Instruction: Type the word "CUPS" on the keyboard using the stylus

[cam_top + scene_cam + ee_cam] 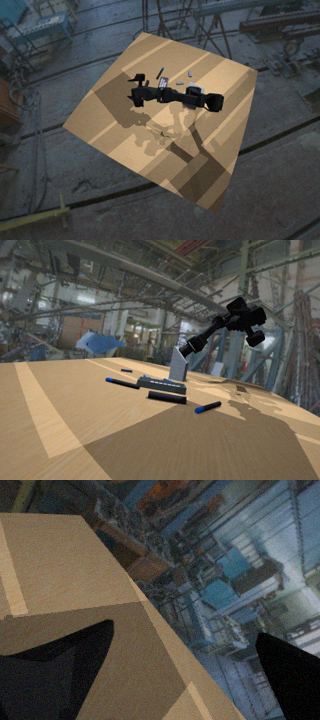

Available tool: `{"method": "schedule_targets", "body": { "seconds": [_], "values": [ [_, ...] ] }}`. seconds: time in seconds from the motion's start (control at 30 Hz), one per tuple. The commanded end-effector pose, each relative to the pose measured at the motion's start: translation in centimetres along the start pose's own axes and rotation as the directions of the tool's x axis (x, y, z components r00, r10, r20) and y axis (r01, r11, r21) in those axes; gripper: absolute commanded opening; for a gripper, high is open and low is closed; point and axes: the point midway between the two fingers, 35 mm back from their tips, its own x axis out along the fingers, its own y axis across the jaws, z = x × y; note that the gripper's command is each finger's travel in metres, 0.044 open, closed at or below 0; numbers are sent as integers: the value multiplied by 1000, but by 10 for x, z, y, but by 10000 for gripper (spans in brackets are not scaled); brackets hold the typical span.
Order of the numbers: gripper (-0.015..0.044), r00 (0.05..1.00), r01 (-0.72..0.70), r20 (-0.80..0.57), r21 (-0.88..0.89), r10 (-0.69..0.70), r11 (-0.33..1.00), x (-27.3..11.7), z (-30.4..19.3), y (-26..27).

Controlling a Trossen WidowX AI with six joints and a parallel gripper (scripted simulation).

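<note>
Seen from the exterior view, left to right across the desk (144, 56) (64, 405) (50, 555): a slim black pen with a blue end (160, 73) (122, 383) lies flat. Farther back is a small grey block (189, 73) (126, 370). The dark keyboard (162, 82) (161, 385) lies near the pen, its pale keys in rows, with a second grey block (179, 83) (146, 376) behind it. In front of the keyboard lies a thick black cylinder (146, 83) (166, 397). The arm (186, 98) (204, 338) leans out from a grey stand (178, 366). Next comes a second blue-ended pen (208, 407), flat on the desk. I cannot tell which pen is the stylus, but both lie loose. At far right, the fingers (128, 88) (247, 322) are raised well above the desk, released and wide apart, grasping nothing.
</note>
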Motion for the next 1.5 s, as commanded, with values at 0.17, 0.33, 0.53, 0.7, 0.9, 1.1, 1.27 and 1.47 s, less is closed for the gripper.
{"method": "schedule_targets", "body": {
  "seconds": [0.17,0.33,0.53,0.7,0.9,1.1,1.27,1.47],
  "values": [
    [282,982,-47,-181,-5,46,999,19,-47,0],
    [151,869,-149,-471,39,150,988,34,-130,0],
    [0,618,-244,-715,221,327,944,21,-223,3],
    [0,367,-222,-771,470,520,854,-9,-285,11],
    [0,197,-109,-690,691,697,715,-40,-320,21],
    [0,197,-109,-690,691,697,715,-40,-320,21],
    [0,197,-109,-690,691,697,715,-40,-320,21],
    [0,198,-109,-692,688,694,717,-33,-358,-19]
  ]
}}
